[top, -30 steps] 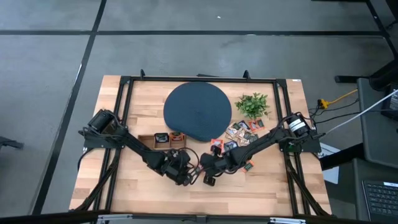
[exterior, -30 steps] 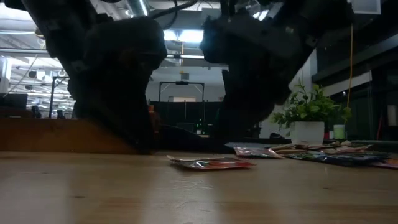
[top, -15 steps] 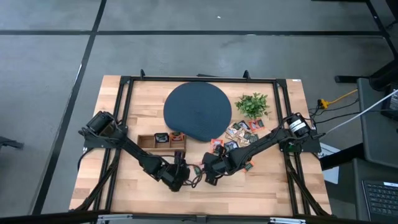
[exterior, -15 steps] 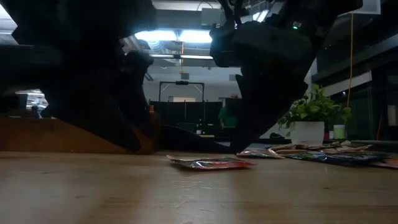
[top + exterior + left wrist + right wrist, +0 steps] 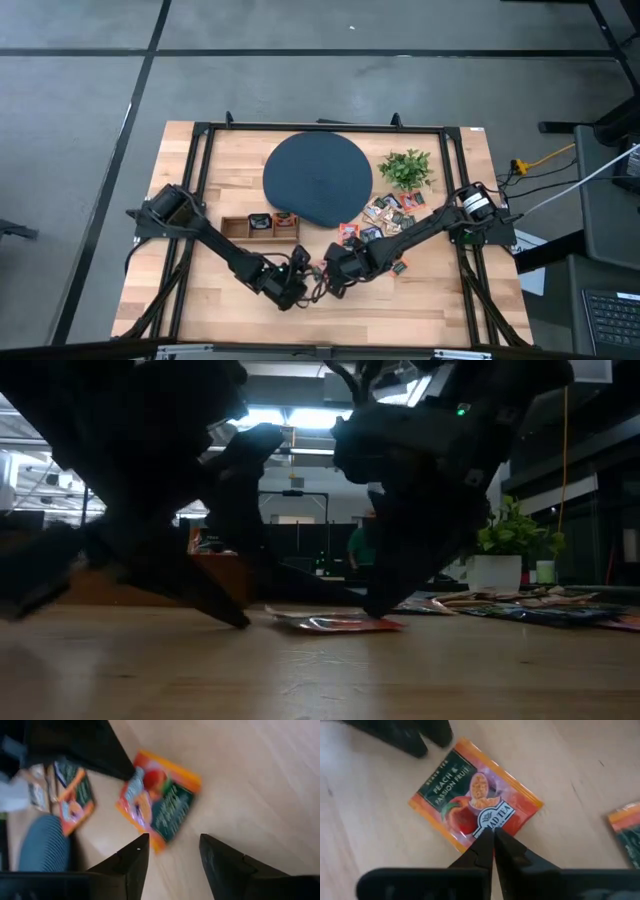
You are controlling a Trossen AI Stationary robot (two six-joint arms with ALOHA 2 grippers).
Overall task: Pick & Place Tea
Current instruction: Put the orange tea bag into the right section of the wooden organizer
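An orange-red tea sachet [image 5: 475,802] lies flat on the wood between my two grippers, shown also as the sachet [image 5: 160,802] and the sachet [image 5: 335,623]. My right gripper [image 5: 493,836] is shut with its tips on it. My left gripper [image 5: 172,842] is open and points at the sachet from the table's left, its fingers just short of the near corner. In the high view the left gripper [image 5: 302,274] and right gripper [image 5: 324,271] almost meet near the table's near edge. More tea sachets [image 5: 385,214] lie in a loose pile. My right gripper rests its shut fingertips [image 5: 487,840] on the sachet's face close to one edge [image 5: 485,822], coming slanting down from the table's right. The sachet stays flat on the table, its right end [image 5: 375,622] under the tips.
A round dark disc [image 5: 318,178] sits at the table's far middle, with a small green plant [image 5: 406,167] to its right. A wooden tray [image 5: 260,227] with sachets in it stands left of the grippers. A second sachet [image 5: 75,800] lies nearby. A dark frame [image 5: 200,135] runs around the table.
My right gripper has come down onto the sachet's right end. My left gripper has turned at the wrist, almost in place. The sachet has stayed where it was.
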